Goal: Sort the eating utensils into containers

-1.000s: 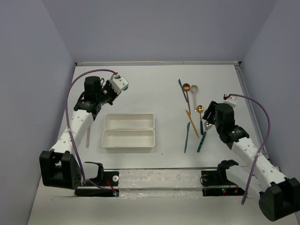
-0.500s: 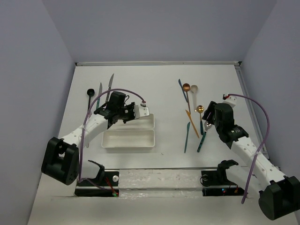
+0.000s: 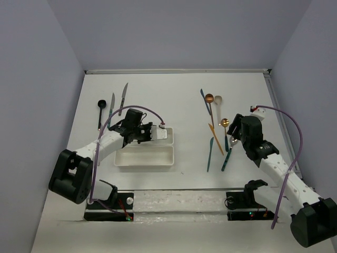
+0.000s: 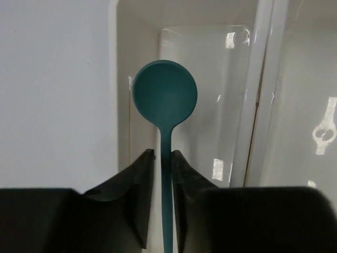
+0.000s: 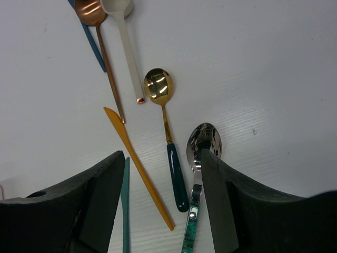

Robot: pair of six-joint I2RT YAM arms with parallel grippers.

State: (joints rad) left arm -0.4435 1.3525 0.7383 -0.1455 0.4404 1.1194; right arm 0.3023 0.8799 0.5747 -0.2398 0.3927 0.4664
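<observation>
Teal spoon (image 4: 165,94), its handle being let go by your left gripper (image 4: 163,158), goes into 1 white tray (image 4: 117,52); your right gripper (image 5: 162,157) hovers spread above the silver spoon (image 5: 204,141).

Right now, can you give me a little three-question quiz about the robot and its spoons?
1. True or false: the left fingers are letting go of a teal spoon.
2. In the right wrist view, what colour is the knife lying beside the gold spoon? A orange, B pink, C purple.
3. How many white trays sit on the table?
Key: 1 true; 2 A; 3 two.
</observation>
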